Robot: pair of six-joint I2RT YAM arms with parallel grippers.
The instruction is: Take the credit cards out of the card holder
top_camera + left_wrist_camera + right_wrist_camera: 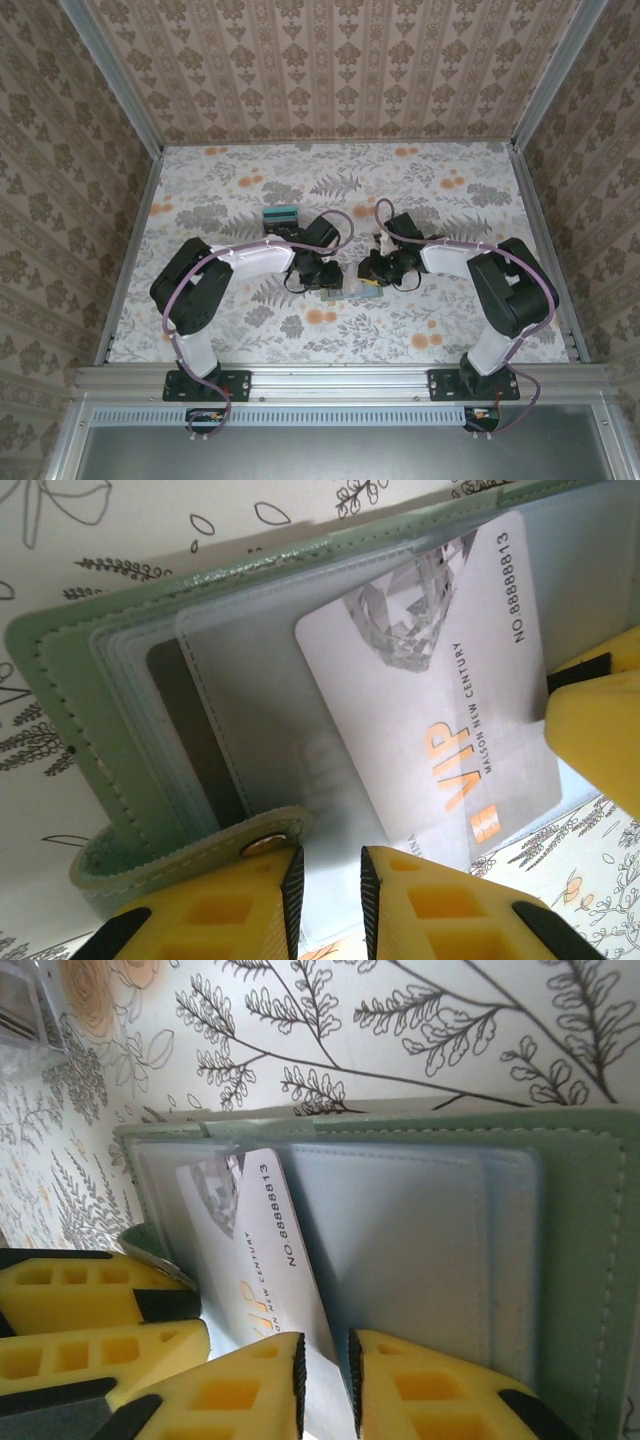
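The card holder (345, 291) lies open on the table between my two grippers, its clear sleeves fanned out. Seen from the left wrist, its grey-green cover (70, 700) is at the left, and a pale grey-white credit card (430, 680) marked VIP sticks out of a sleeve. My left gripper (332, 870) is slightly open over the holder's blue-grey sleeves beside the snap tab. My right gripper (325, 1350) has its jaws slightly apart around the near end of that credit card (255, 1230). The holder's cover (580, 1260) runs along the right of the right wrist view.
A teal-and-grey stack of cards (280, 215) rests on the floral table (450, 330) just behind the left arm. Patterned walls close in the table on three sides. Both arms meet at the table's middle.
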